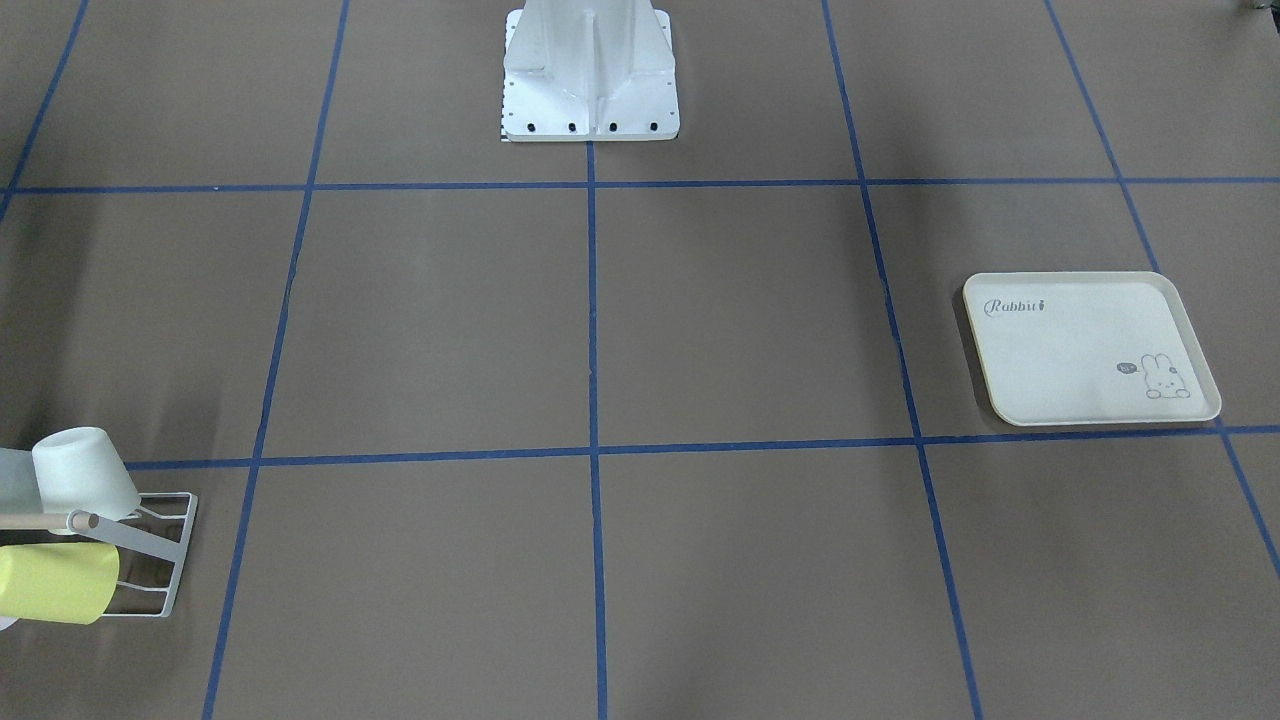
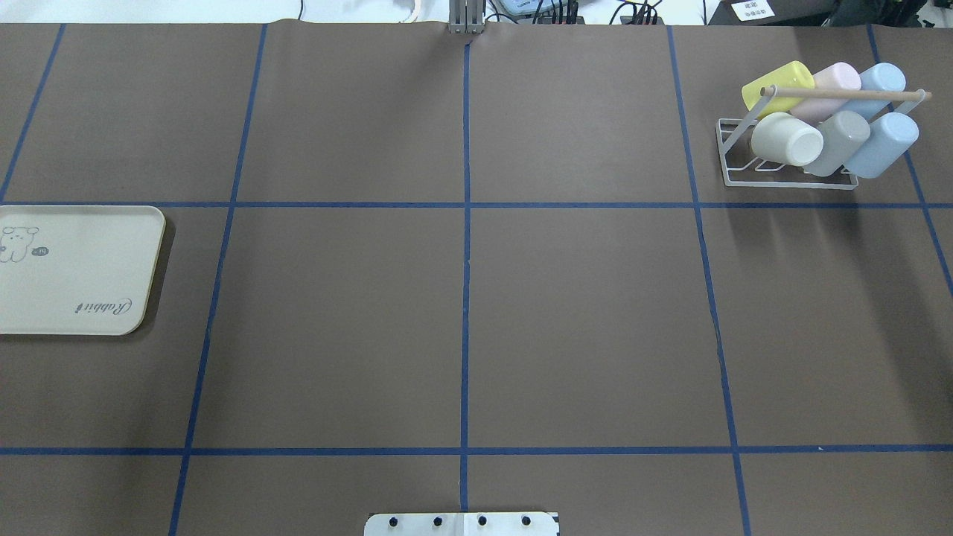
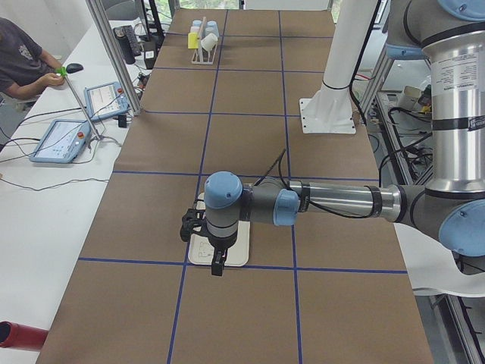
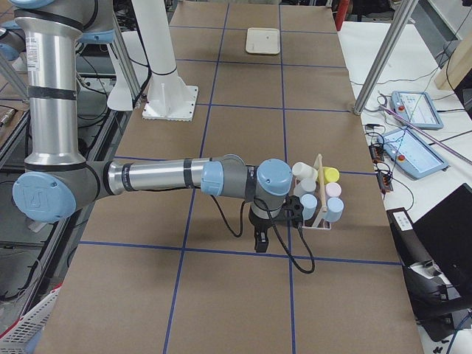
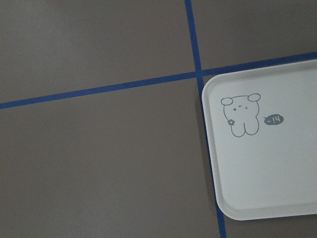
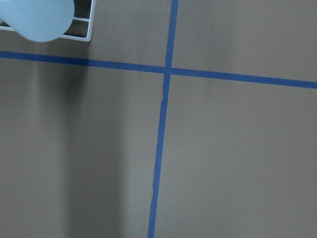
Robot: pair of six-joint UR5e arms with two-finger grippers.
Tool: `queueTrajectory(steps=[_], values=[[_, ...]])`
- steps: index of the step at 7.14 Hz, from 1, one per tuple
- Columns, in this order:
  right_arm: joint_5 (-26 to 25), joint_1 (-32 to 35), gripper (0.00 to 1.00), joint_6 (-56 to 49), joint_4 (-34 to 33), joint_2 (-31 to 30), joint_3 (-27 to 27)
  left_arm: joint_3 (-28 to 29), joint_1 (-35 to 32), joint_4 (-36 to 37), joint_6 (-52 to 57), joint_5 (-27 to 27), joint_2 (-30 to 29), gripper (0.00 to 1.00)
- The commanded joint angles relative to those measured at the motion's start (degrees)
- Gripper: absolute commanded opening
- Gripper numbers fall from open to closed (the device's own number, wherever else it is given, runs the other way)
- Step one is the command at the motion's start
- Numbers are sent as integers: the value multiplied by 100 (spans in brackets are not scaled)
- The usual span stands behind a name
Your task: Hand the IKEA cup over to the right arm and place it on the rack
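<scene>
Right tool [image 4: 258, 245] near rack [image 2: 841, 94] holding six cups [image 2: 837, 140].

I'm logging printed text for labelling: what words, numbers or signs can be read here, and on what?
"Rabbit": in script on the cream tray, near one corner.
The speech bubble printed on that tray holds small marks that are not surely readable.
The white label beyond the table's far edge is too small to read.
</scene>
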Motion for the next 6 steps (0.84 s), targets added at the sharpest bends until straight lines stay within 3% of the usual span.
queueTrajectory(steps=[1, 6], values=[[-9, 0, 100, -3, -3, -46, -31, -41, 0, 10, -22, -7, -10, 100], [0, 255, 100, -3, 435, -275, -276, -51, 0, 54, -13, -15, -98, 100]])
